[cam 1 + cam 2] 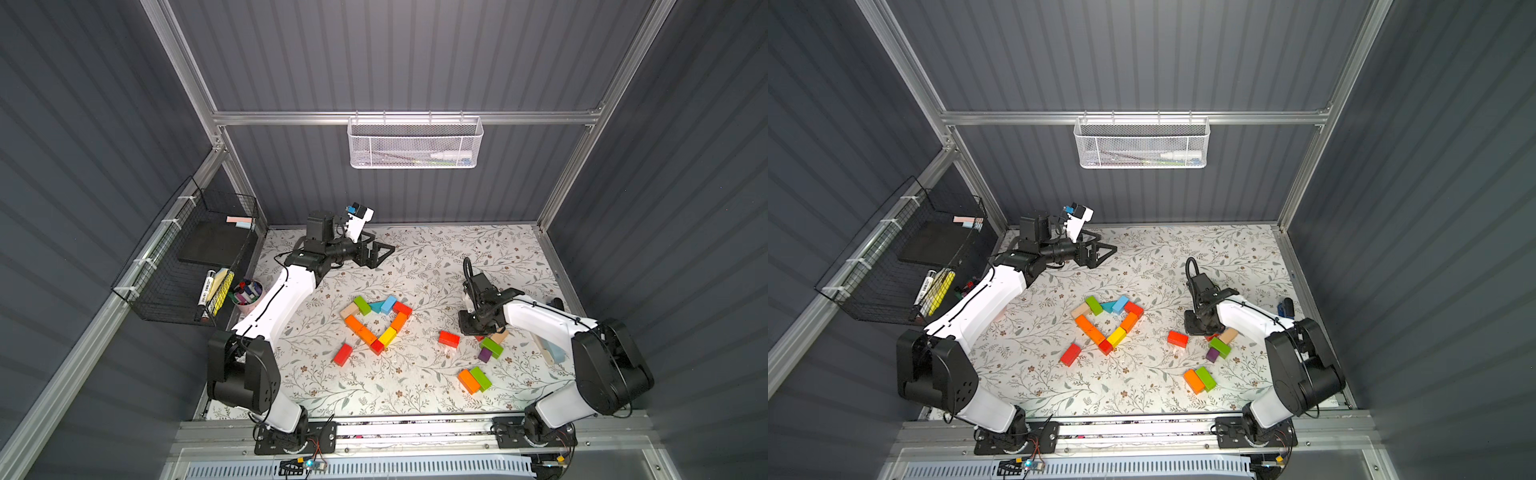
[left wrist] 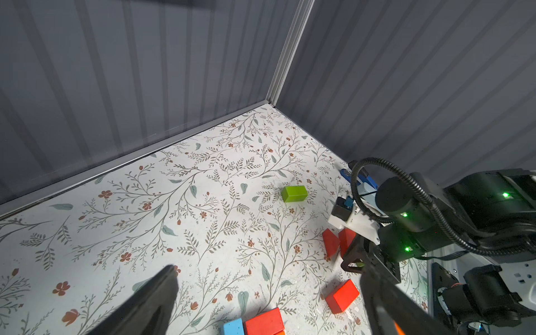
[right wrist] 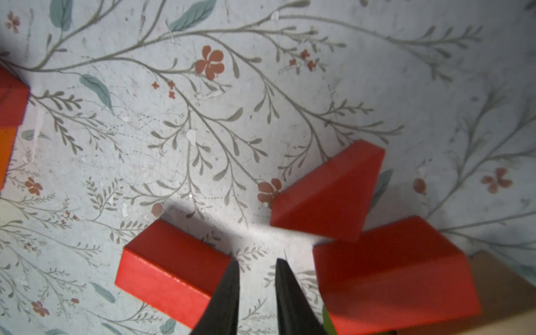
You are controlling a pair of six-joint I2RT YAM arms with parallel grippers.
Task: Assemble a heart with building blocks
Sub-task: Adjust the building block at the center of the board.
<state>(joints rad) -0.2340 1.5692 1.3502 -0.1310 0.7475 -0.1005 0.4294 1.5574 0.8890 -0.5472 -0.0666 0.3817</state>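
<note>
The building blocks form a heart outline mid-table in both top views, made of tan, green, teal, blue, red, orange and yellow pieces. A loose red brick lies to its front left and another red brick to its right. My right gripper points down between that brick and two red wedges. Its jaws stand a narrow gap apart, with only table between them. My left gripper hovers wide open and empty near the back wall, also seen in a top view. A lone green block lies behind the right arm.
Green, purple and tan blocks cluster by the right arm, with an orange and green pair nearer the front. A blue stapler lies by the right wall. A cup of markers and a black wire basket stand at the left.
</note>
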